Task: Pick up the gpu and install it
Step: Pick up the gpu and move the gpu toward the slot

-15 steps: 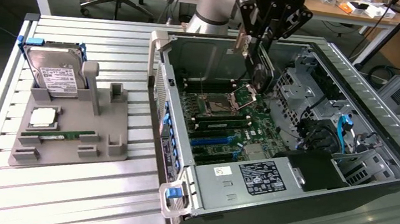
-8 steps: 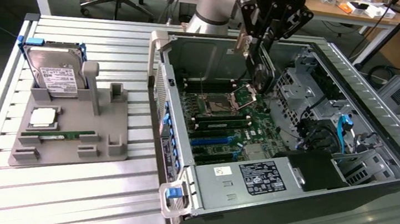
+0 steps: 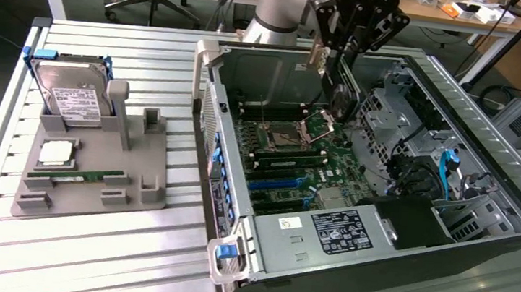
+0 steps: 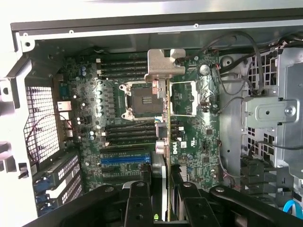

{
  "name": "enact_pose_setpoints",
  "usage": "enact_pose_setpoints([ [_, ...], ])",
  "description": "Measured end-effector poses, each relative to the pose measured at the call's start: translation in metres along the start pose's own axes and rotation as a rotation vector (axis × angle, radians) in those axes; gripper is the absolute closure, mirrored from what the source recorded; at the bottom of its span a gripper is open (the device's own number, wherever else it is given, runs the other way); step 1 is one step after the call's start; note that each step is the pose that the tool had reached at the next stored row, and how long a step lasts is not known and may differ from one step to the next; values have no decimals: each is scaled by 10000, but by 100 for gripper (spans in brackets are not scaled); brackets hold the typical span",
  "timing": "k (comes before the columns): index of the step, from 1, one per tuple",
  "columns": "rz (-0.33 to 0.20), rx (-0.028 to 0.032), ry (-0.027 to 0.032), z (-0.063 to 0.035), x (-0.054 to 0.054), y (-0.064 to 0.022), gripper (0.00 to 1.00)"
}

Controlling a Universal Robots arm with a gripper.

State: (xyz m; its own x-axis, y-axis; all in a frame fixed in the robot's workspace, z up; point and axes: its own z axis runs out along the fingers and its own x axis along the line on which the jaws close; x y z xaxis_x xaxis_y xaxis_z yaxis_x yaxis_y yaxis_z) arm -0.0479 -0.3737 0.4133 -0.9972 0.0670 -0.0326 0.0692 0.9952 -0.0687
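Now the black robot claw (image 4: pixel 163 201) grips the gpu (image 4: pixel 165 142), a thin dark brownish card with a silver metal end bracket (image 4: pixel 162 66). It hangs edge-down above the green motherboard (image 4: pixel 118 109) inside the open grey computer case (image 3: pixel 208 111), probably so its connector edge faces the blue expansion slot (image 4: pixel 124 159).

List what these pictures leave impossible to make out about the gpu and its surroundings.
- Exterior view: whether the gpu's lower edge touches the motherboard; the dark board behind swallows the edge.
- Wrist view: the gpu's faces, since it shows edge-on; the slot beneath it, covered by the card itself.
- Wrist view: the gripper body, cut off by the picture's edge.
- Exterior view: the hard drive label text, too small.
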Motion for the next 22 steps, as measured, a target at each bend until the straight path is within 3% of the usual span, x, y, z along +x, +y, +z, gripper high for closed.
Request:
enact_pose_setpoints([
  [22,-3,114,-8,18,-78,7,73],
])
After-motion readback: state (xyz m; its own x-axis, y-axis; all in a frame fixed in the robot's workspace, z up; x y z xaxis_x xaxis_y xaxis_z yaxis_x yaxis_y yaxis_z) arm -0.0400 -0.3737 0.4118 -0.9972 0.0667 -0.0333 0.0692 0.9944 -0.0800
